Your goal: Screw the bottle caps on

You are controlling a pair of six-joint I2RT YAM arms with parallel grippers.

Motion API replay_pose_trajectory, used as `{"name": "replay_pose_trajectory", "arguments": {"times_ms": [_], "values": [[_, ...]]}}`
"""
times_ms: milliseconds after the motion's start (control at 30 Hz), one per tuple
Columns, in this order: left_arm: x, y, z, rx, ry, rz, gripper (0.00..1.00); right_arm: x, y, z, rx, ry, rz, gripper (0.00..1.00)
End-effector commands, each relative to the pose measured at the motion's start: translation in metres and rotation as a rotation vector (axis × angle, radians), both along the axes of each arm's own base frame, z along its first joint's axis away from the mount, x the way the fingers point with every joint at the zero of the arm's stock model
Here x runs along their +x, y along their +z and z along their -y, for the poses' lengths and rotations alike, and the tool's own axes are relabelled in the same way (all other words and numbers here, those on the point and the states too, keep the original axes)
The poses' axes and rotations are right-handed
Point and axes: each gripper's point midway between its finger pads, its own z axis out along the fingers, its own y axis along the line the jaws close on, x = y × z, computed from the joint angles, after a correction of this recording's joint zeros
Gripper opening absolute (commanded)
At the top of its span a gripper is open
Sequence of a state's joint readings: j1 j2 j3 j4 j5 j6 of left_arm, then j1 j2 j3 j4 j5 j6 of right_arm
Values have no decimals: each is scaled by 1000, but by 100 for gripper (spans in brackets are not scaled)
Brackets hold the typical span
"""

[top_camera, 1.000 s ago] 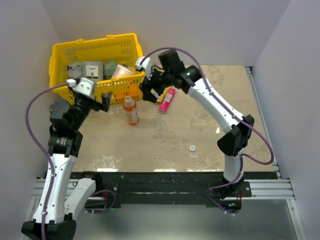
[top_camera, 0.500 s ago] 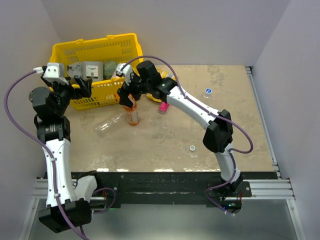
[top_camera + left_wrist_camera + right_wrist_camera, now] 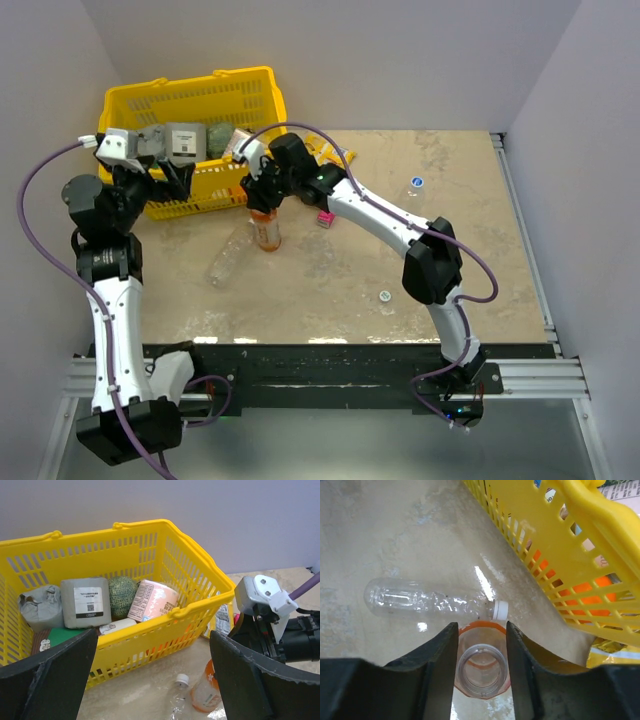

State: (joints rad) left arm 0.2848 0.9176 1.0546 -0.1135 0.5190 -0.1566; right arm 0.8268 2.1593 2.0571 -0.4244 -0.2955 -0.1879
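The orange bottle [image 3: 265, 230] stands upright on the table just in front of the basket, its neck open with no cap. My right gripper [image 3: 262, 200] reaches down over it, its fingers pressed against both sides of the neck [image 3: 482, 667]. A clear bottle [image 3: 228, 258] lies on its side to the left of it, a white cap [image 3: 500, 609] on its mouth. A blue cap [image 3: 416, 182] lies far right and a whitish cap [image 3: 385, 296] lies near the front. My left gripper [image 3: 172, 180] hangs open and empty before the basket.
The yellow basket [image 3: 190, 95], with packets and boxes in it, fills the back left, its front wall [image 3: 150, 635] close behind both bottles. A pink snack packet [image 3: 325, 216] and a yellow packet [image 3: 325, 152] lie right of the orange bottle.
My right gripper has come down over the orange bottle and closed on its neck. The clear bottle now lies on the table and has swung to a steeper angle. The left arm drew back.
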Motion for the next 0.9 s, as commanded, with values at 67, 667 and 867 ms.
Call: {"name": "replay_pose_trajectory", "arguments": {"times_ms": [67, 667, 867], "values": [[4, -21, 23, 41, -148, 1, 100, -7, 41, 4, 39, 21, 69, 14], [-64, -150, 197, 173, -910, 67, 100, -120, 180, 103, 171, 374, 74, 0], [-67, -147, 236, 151, -1025, 79, 100, -129, 180, 104, 163, 394, 51, 0]]}}
